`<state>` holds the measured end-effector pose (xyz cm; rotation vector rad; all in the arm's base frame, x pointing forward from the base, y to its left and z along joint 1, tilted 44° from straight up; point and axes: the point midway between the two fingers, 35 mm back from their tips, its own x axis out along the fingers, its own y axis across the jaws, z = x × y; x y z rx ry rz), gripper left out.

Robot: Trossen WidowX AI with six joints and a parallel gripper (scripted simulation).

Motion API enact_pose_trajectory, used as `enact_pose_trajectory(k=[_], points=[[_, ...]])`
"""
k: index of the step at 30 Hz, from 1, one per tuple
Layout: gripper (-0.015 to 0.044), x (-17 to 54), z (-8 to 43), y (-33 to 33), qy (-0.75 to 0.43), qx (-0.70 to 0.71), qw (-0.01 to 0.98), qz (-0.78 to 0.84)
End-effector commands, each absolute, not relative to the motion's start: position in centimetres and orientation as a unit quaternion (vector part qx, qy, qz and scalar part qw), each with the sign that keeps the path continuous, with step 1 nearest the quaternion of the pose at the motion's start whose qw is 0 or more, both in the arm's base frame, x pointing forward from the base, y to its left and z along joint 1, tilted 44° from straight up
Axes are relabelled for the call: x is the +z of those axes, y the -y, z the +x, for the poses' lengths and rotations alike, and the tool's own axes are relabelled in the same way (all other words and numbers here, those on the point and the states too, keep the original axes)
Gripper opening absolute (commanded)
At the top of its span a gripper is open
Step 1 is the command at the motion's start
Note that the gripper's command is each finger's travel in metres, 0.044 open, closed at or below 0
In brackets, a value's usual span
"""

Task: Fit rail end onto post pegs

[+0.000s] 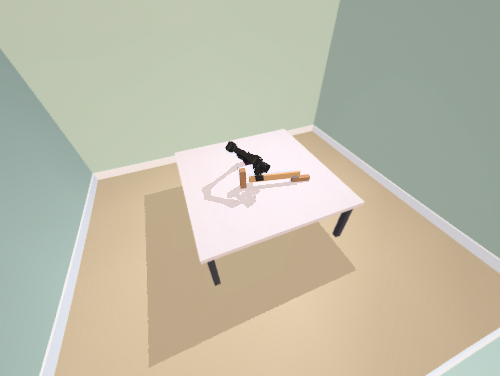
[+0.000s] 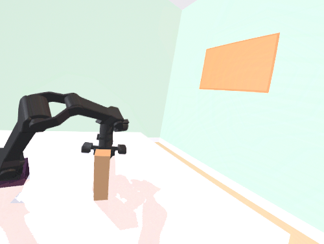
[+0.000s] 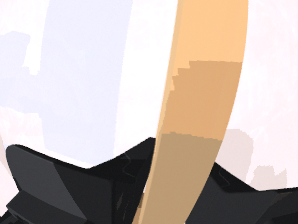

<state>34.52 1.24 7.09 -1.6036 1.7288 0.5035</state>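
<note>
On the pale table (image 1: 225,225) (image 2: 65,220), the rail (image 1: 285,175) (image 3: 197,100) is stretching between the post (image 1: 242,178) (image 2: 101,176) and the footboard block (image 1: 304,178). The gripper (image 1: 259,177) (image 3: 168,147) is holding the rail close to its post end, with its fingers closed on the wood from both sides. That end is lying near the post, and in the top view a strip of table is showing between the two, so they are standing apart. The other end is reaching the block; whether it is sitting properly in the bracket is too small to tell. The pegs and the holes are not showing clearly enough to make out.

The post is standing upright, and in the exterior view it is hiding the rail and part of the gripper behind it. The black arm (image 1: 245,154) (image 2: 87,108) is arching over from its base, its last part pointing down behind the post. In the wrist view the rail is running up from between the dark fingers to the top edge, a darker band of shadow crossing its face. The arm is casting a branching shadow (image 1: 212,192) (image 2: 152,207) over the table around the post. An orange panel (image 2: 240,65) is hanging on the wall (image 2: 259,136).
</note>
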Motion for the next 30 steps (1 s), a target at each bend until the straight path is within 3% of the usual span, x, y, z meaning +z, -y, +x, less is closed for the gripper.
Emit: enact_pose_trajectory(k=[1,30], points=[[0.0000,7.53,34.50,-1.14,-0.667,0.194,0.359,-0.623],[0.0000,8.19,34.28,-0.57,-0.667,0.194,0.358,-0.623]])
